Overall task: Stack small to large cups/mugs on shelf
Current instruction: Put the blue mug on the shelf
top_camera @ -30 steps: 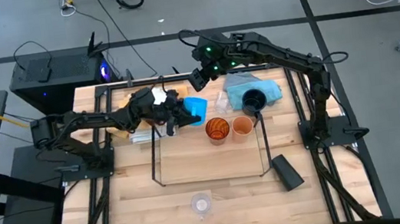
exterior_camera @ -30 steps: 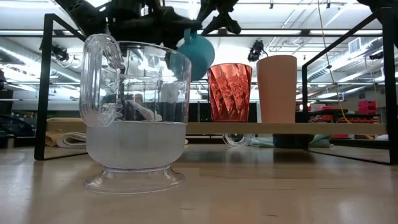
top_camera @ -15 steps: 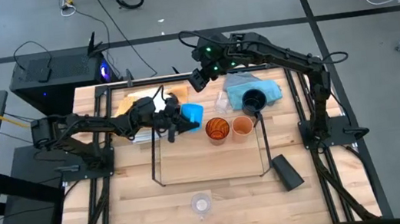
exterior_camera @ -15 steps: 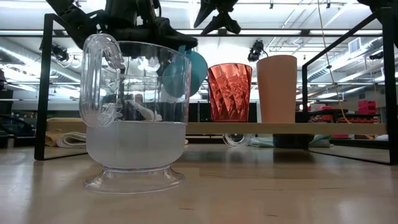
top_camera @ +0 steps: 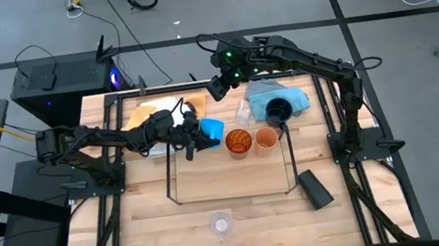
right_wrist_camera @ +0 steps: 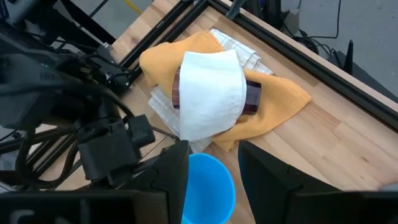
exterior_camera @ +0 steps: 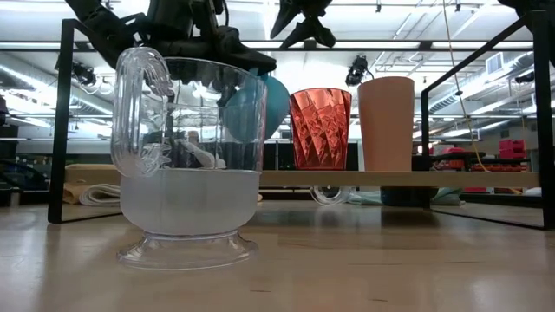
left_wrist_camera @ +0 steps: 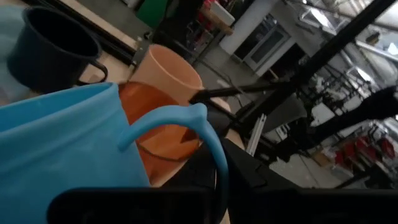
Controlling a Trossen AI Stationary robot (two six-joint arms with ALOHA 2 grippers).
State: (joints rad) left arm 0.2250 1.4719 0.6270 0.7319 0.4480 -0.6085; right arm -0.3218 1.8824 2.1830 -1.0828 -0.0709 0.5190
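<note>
Since a second ago, our left end effector [top_camera: 196, 140] has carried the light-blue plastic mug [top_camera: 213, 129] down toward the wooden shelf. We grip it tight by the handle, fingers nearly shut, just beside the faceted amber-orange tumbler [top_camera: 239, 143], with the small plain orange cup [top_camera: 266, 139] beyond. Our right end effector [top_camera: 216, 87] hangs above and behind, fingers partly spread, holding nothing. Nearest the low camera, a clear glass mug [exterior_camera: 189, 160] stands on the wooden counter [top_camera: 232, 219].
</note>
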